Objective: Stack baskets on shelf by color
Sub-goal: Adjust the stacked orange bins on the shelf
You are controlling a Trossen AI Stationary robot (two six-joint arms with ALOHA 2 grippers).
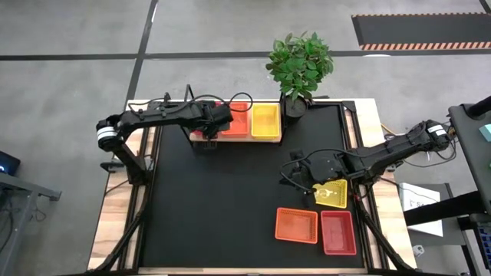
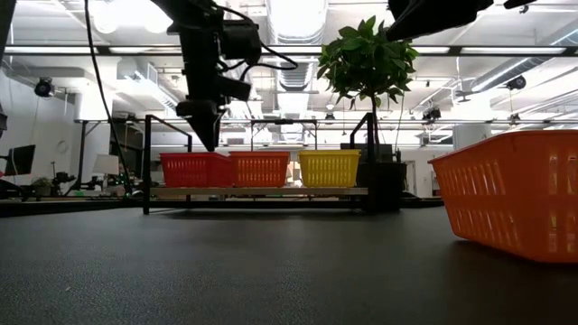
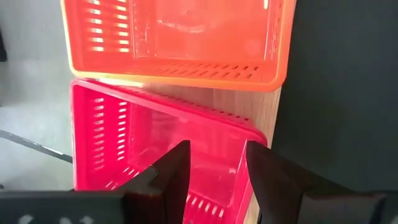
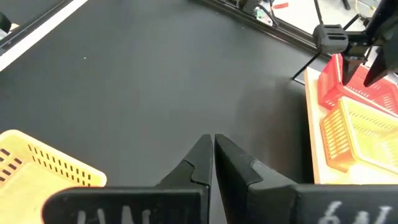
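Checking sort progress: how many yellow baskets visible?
2: one on the shelf, right end; one on the table under the right tool. Stacked ones may be hidden.

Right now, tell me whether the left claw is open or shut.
Open. In the left wrist view the left claw shows a clear gap between its fingers, with the red basket visible through it, nothing gripped.

Industrial lab or workshop hall, exposed ceiling ducts (image 2: 289, 68) and strip lighting running overhead, grey concrete floor (image 1: 69, 46) bearing taped lines, hazard-striped mat (image 1: 422, 31) lying beyond.
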